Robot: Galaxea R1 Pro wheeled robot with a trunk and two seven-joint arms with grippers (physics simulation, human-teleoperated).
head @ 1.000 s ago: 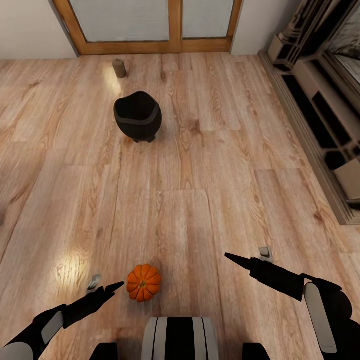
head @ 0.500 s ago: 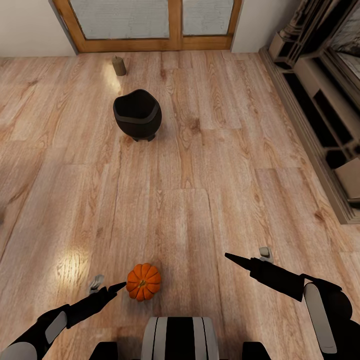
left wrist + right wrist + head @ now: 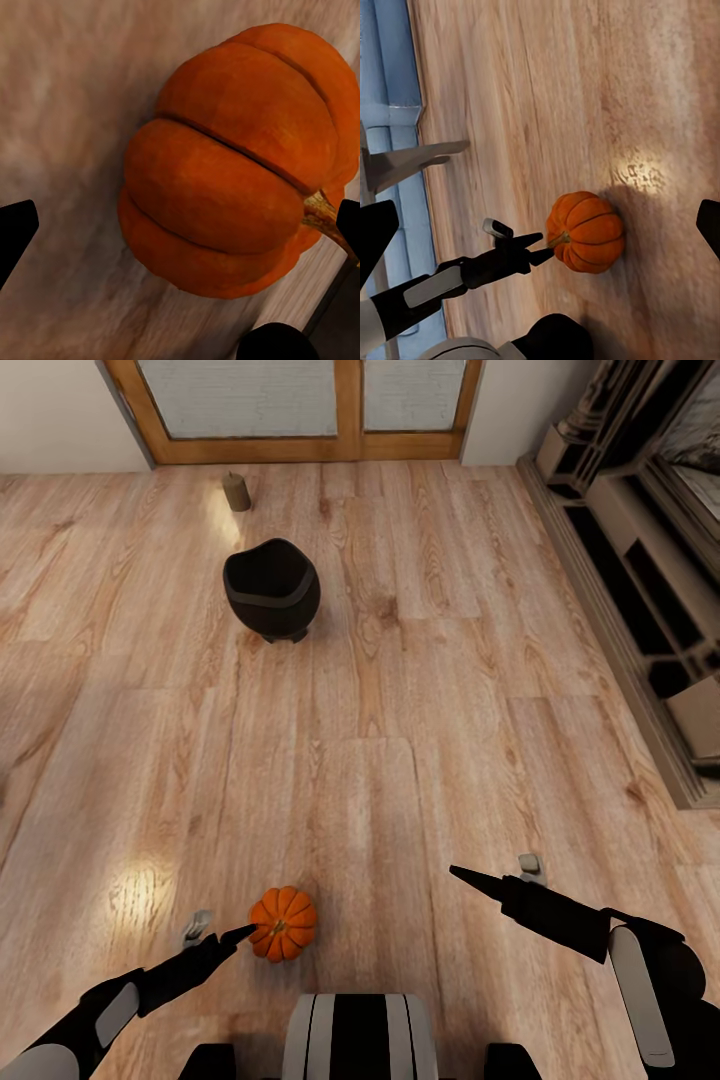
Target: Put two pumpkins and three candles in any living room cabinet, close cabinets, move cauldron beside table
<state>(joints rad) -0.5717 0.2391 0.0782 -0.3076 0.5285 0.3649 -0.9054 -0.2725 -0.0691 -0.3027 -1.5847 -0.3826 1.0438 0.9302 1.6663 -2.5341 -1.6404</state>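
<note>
1 pumpkin (image 3: 283, 923) on floor (image 3: 400, 690) beside open left tool (image 3: 222, 935)

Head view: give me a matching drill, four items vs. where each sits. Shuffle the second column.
Items:
1. pumpkin
2. cauldron
3. candle
4. right pincer

Places:
A. on the floor near the wood-framed glass door
B. held open over bare floor, with nothing between its fingers
C. mid-floor, upright on its feet, between the candle and the pumpkin
D. on the floor right at the tip of the left pincer

Pairs: 1-D, 2-C, 3-A, 4-B
</note>
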